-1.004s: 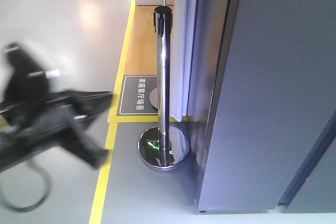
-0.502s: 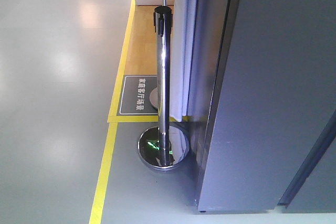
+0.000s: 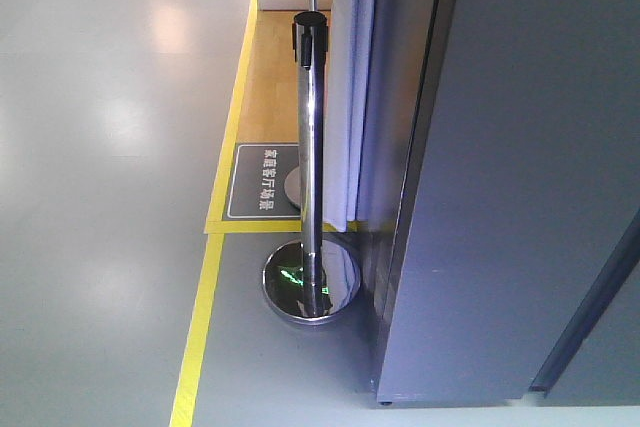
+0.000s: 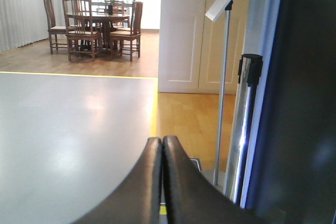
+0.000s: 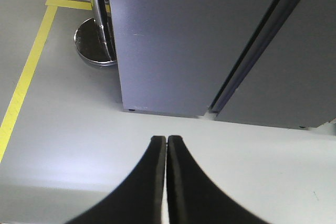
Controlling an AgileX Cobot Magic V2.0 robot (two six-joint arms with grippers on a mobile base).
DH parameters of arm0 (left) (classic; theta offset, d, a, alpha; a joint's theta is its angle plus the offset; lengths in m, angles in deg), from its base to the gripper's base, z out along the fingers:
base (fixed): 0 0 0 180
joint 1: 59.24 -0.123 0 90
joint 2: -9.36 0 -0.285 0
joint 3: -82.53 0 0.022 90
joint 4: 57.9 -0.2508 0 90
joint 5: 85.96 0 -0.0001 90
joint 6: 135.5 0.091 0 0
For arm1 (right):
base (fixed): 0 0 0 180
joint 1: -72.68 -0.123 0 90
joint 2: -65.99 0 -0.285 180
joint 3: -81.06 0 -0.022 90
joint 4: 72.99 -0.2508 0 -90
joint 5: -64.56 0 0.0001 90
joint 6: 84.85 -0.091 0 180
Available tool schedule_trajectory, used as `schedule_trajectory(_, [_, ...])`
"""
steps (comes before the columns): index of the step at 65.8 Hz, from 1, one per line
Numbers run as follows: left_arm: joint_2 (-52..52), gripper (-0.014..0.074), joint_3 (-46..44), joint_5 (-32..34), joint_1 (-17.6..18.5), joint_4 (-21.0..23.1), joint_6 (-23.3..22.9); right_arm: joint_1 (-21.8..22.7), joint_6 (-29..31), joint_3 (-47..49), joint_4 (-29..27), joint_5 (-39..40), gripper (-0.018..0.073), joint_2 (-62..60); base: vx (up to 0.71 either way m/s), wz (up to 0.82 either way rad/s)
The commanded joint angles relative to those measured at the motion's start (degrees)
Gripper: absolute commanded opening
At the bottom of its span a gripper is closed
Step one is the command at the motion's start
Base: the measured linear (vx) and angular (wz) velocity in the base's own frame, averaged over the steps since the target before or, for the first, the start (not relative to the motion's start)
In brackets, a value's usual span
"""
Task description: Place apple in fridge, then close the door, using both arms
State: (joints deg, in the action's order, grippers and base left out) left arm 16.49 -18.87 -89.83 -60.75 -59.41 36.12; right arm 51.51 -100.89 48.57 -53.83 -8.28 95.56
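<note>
I've got both grippers pinched tight w/ nothing held: left gripper [image 4: 162,145] aimed past the chrome post [image 4: 239,129], right gripper [image 5: 166,145] pointing at the fridge [image 5: 173,40]. Door [image 5: 283,61] looks shut. Apple not visible, prob. inside already.

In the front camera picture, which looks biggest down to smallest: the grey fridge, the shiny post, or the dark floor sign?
1. fridge, filling the right half, though it is nearest the camera
2. post, tall but thin
3. floor sign, partly hidden behind the post
</note>
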Motion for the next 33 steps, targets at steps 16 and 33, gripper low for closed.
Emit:
schedule_trajectory(16, [-1.1, -0.0006, 1.7, 5.1, -0.2, 0.5, -1.2, -0.2, 0.2, 1.4, 1.5, 1.9, -0.0002, 0.6, 0.00, 0.00])
schedule_trajectory(33, [-1.1, -0.0006, 1.7, 6.5, -0.2, 0.3, 0.3, -0.2, 0.2, 1.4, 1.5, 1.9, -0.0002, 0.6, 0.00, 0.00])
